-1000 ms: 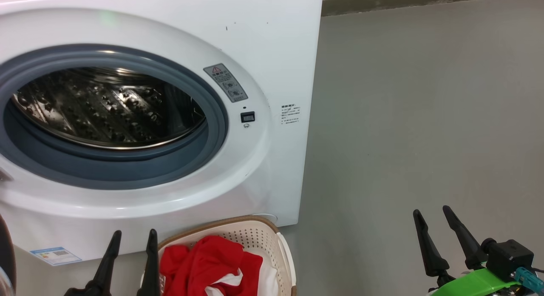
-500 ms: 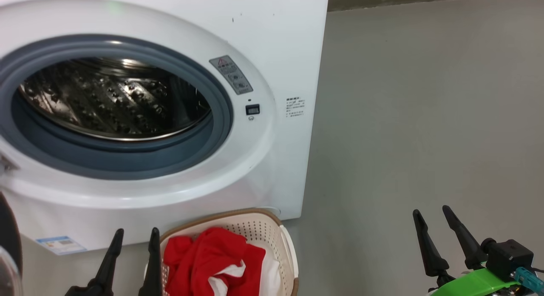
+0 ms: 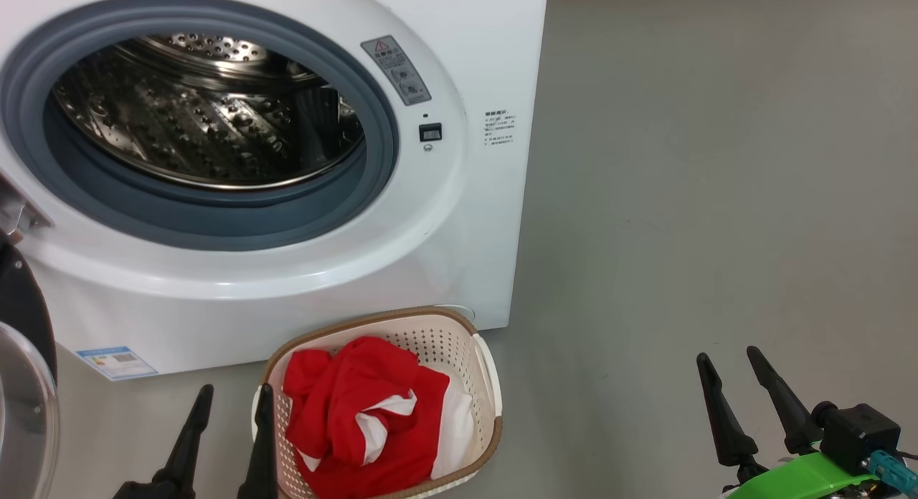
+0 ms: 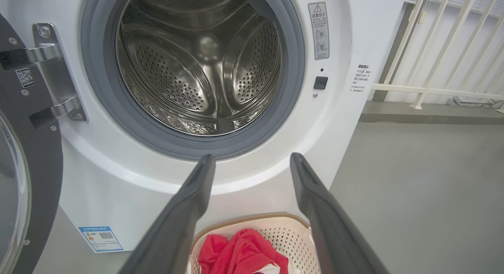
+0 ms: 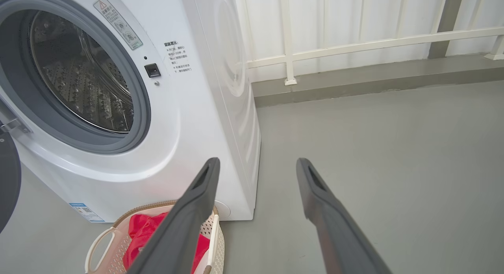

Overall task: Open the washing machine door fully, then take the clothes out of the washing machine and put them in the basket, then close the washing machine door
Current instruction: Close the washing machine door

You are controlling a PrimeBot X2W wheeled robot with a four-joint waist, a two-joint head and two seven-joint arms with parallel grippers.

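The white washing machine (image 3: 473,47) (image 4: 346,37) (image 5: 189,120) stands with its steel drum (image 3: 208,119) (image 4: 201,65) bare. Its black-rimmed door (image 3: 21,384) (image 4: 27,156) (image 5: 8,175) hangs swung out at the left on its hinge. Red and white clothes (image 3: 366,413) (image 4: 244,254) (image 5: 143,234) lie in the cream basket (image 3: 466,355) (image 4: 291,230) (image 5: 98,242) on the floor before the machine. My left gripper (image 3: 233,398) (image 4: 252,161) is open and empty at the basket's left rim. My right gripper (image 3: 728,363) (image 5: 256,165) is open and empty over bare floor to the right.
Grey floor (image 3: 717,198) stretches to the right of the machine. A white railing (image 5: 354,41) (image 4: 445,49) on a low kerb runs behind it. A blue sticker (image 3: 115,361) marks the machine's lower left front.
I have moved back from the machine, so machine and basket sit higher in the picture and more of the basket shows. Both grippers have moved along with me and stay open.
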